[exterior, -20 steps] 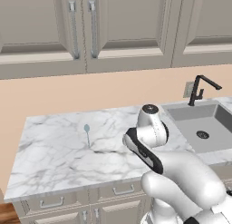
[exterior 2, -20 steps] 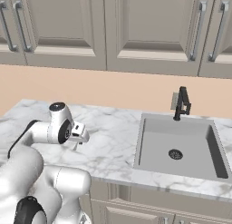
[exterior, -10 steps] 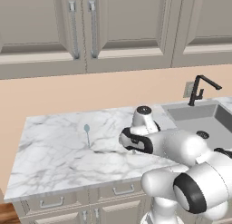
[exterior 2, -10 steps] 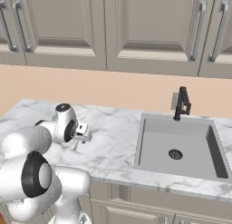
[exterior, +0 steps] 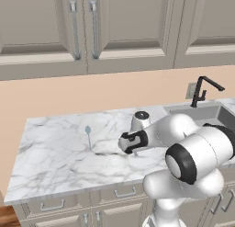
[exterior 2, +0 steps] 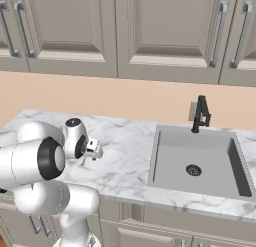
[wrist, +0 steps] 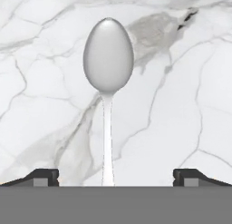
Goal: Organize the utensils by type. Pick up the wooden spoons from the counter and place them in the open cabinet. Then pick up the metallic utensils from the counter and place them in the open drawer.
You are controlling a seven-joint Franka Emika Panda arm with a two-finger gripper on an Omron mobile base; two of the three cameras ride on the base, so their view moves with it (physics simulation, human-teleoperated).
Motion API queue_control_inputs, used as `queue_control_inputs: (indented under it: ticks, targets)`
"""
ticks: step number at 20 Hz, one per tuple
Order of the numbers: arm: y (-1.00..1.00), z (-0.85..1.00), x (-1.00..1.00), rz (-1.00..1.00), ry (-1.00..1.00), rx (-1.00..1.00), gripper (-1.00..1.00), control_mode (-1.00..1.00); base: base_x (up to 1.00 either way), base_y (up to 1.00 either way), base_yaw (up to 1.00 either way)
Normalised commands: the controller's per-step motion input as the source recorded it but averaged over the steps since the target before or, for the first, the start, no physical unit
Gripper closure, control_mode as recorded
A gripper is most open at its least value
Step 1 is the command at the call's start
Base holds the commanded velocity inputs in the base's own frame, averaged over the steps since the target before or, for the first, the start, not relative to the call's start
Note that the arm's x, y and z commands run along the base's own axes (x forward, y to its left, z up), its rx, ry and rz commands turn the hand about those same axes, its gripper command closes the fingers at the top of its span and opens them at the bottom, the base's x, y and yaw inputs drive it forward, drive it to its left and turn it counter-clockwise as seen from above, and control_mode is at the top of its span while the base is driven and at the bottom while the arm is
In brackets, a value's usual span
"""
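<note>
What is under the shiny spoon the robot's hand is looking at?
The silver-grey spoon lies flat on the white marble counter, between the open gripper's tips. The handle's end is cut off at the picture's bottom, so what's there can't be seen.

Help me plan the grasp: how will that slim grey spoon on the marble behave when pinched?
The spoon looks stiff and light. Its thin handle lies flat on the smooth counter, so it may slide or slip from the open gripper.
</note>
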Motion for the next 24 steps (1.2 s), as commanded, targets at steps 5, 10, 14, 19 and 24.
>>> queue_control_inputs:
  ticks: [5, 10, 14, 19, 24]
  targets:
    - [0.00, -0.30, 0.19, 0.00, 0.00, 0.00, -1.00, -1.00, 0.00, 0.00, 0.00]
    - [0.01, -0.31, 0.28, 0.00, 0.02, 0.00, -1.00, -1.00, 0.00, 0.00, 0.00]
    - [0.00, -0.39, 0.10, 0.00, 0.07, 0.00, -1.00, -1.00, 0.00, 0.00, 0.00]
    - [0.00, -0.56, 0.00, 0.00, 0.04, 0.00, -1.00, -1.00, 0.00, 0.00, 0.00]
    - [0.00, -0.21, 0.05, 0.00, 0.01, 0.00, 1.00, -1.00, 0.00, 0.00, 0.00]
